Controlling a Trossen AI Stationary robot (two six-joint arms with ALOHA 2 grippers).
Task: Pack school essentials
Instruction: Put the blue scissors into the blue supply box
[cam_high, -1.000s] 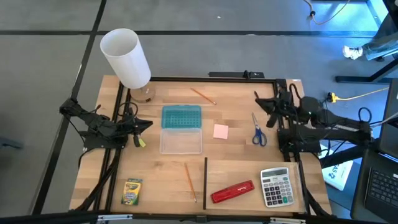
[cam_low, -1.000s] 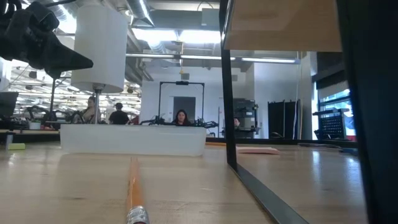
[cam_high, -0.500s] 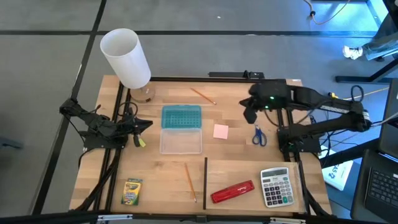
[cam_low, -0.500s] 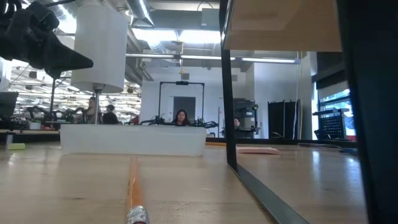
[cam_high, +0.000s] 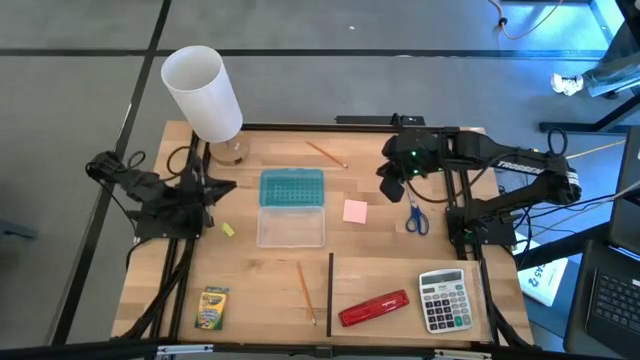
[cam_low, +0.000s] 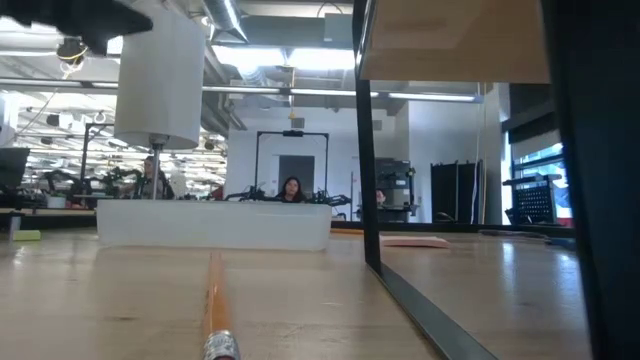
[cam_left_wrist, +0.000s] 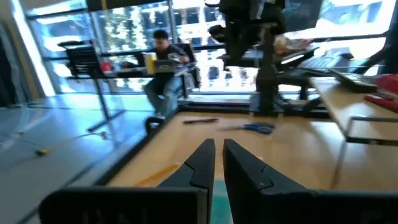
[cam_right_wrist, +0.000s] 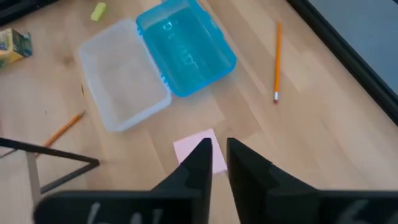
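Two arms: I see both up off the table, neither holding anything.
R gripper (cam_high: 388, 186): hovering above the table's far right part, between pad and scissors; in its wrist cam the fingers (cam_right_wrist: 199, 163) stand nearly together w/ a thin gap, nothing between them.
L gripper (cam_high: 222, 187): over the table's left edge, pointing toward the case; fingers (cam_left_wrist: 202, 163) almost shut, slim gap, nothing held.
Case (cam_high: 291, 207): lying open mid-table, blue half toward the far side, clear half toward me; I can't make out anything in it.
Pad (cam_high: 355, 211): pink, flat on the wood just right of the case; shows past the R fingers in the wrist cam.
Scissors (cam_high: 415, 216): blue handles, right of the pad, near the R arm base.
Pencil 1 (cam_high: 326, 153): orange, far side, beyond the case.
Pencil 2 (cam_high: 305, 290): near side, just left of the shelf edge.
Shelf edge: thin dark line, pointing front to back.
Eraser (cam_high: 227, 229): tiny yellow bit, left of the case, near the L gripper.
Crayons (cam_high: 211, 308): yellow-green box, near-left corner.
Stapler (cam_high: 373, 308): red, near side, right of the shelf edge.
Calc (cam_high: 444, 299): grey, near-right corner, beside the stapler.
Lamp (cam_high: 203, 93): tall white shade, far-left corner.
Bkgd: people seated well beyond the table in low and L wrist cams.
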